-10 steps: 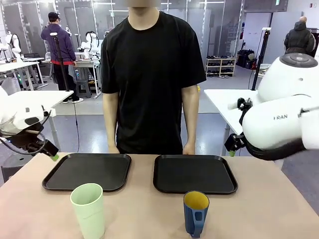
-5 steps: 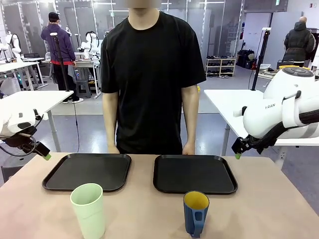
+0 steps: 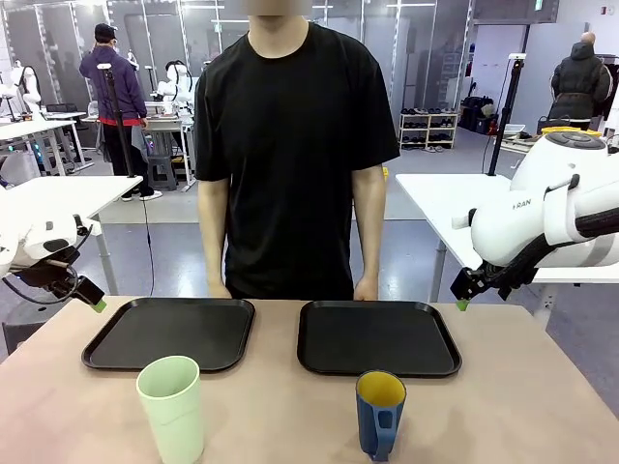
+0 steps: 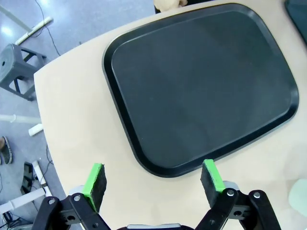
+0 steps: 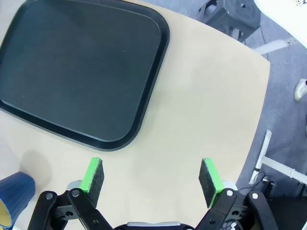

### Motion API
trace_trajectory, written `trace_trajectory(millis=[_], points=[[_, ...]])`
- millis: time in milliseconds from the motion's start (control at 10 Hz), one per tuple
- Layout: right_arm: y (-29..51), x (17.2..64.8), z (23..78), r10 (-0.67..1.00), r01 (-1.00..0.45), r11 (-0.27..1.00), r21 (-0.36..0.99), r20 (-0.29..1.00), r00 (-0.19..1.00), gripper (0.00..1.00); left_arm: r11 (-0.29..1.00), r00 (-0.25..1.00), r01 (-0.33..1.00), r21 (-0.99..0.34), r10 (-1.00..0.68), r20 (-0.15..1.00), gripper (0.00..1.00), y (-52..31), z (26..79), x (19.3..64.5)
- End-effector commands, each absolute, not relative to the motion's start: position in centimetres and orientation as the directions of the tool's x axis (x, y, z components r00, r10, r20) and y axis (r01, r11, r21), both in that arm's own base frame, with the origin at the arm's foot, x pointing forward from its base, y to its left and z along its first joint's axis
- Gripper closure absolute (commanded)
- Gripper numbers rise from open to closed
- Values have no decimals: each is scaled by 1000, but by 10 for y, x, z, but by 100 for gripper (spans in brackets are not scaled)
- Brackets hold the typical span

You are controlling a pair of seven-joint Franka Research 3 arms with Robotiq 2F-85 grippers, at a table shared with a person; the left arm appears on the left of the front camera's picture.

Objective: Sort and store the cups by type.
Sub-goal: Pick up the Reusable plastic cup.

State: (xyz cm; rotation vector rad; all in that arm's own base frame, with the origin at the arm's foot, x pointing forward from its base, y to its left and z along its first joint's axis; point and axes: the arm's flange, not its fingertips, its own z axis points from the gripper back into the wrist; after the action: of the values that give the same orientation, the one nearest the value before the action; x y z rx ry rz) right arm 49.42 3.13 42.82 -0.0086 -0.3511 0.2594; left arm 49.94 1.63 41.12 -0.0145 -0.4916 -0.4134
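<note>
The left gripper (image 4: 153, 176) hangs empty, jaws apart, above the table (image 4: 72, 120) beside a black tray (image 4: 201, 86). The mint-green tumbler (image 4: 300, 196) is a cut-off sliver at 4 o'clock. The right gripper (image 5: 151, 176), likewise spread and empty, has the dark blue mug (image 5: 14, 197) clipped at 8 o'clock. In the front view both stand upright, the tumbler at 7 o'clock with its base cropped, the mug at 5 o'clock, yellow inside.

The room was a bright, open lab with a grey floor (image 3: 406, 251) and glass partitions (image 3: 426, 39) along the back. White side tables (image 3: 58, 198) stood at either edge. A low shelf (image 3: 428, 130) sat far off, and closer in, a grey stool (image 4: 17, 69) stood on the floor.
</note>
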Motion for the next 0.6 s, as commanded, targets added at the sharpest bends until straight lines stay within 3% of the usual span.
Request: trace_trajectory(millis=[0,500], points=[[30,493,430,250,-246,968,-54,346,904,0,917,798,389,85,-382,466,0,19,414,498],[30,493,430,250,-246,968,-54,346,904,0,917,798,389,85,-382,466,0,19,414,498]])
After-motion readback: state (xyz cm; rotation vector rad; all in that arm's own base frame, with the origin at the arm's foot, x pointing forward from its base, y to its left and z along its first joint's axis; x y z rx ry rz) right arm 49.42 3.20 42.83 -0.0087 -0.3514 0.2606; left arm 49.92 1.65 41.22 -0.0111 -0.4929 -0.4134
